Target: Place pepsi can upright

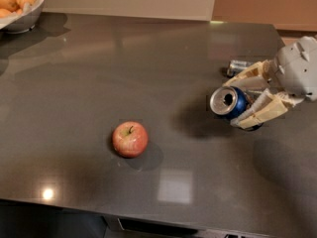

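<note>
The pepsi can (230,102) is dark blue with a silver top that faces the camera and the left. It is tilted on its side, held just above the dark table (99,83) at the right. My gripper (237,101) comes in from the right edge and is shut on the can, one beige finger (250,75) above it and one below.
A red apple (130,139) sits on the table left of the can. A second, silver-and-blue can (239,66) lies behind the gripper. A white bowl of orange fruit (19,4) stands at the back left corner. The table's front edge runs along the bottom.
</note>
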`<state>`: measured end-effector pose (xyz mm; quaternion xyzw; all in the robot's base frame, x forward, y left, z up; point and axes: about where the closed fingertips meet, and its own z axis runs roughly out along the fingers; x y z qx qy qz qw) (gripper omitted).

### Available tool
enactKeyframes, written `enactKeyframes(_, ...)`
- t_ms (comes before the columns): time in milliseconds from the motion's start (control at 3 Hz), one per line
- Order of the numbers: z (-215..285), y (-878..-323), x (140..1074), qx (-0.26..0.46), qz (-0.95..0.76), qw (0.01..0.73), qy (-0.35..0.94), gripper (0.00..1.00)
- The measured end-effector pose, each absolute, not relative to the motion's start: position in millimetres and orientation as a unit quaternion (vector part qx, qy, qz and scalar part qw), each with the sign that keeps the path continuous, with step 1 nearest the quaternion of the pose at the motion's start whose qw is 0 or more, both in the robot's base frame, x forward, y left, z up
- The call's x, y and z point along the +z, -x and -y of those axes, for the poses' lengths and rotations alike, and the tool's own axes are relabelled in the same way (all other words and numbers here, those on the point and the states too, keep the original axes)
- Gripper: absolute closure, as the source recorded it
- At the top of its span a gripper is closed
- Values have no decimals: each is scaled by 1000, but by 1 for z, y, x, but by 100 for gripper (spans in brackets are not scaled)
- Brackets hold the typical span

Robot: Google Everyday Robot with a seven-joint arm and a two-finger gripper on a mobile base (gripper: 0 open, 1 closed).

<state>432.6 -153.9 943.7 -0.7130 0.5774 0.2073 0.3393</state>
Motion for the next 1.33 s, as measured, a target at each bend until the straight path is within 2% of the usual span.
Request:
enactKeyframes(667, 166, -439, 948, 287, -586, 435, 620, 100)
enactKeyframes(1333, 188, -442, 936, 329, -604, 481, 544, 100)
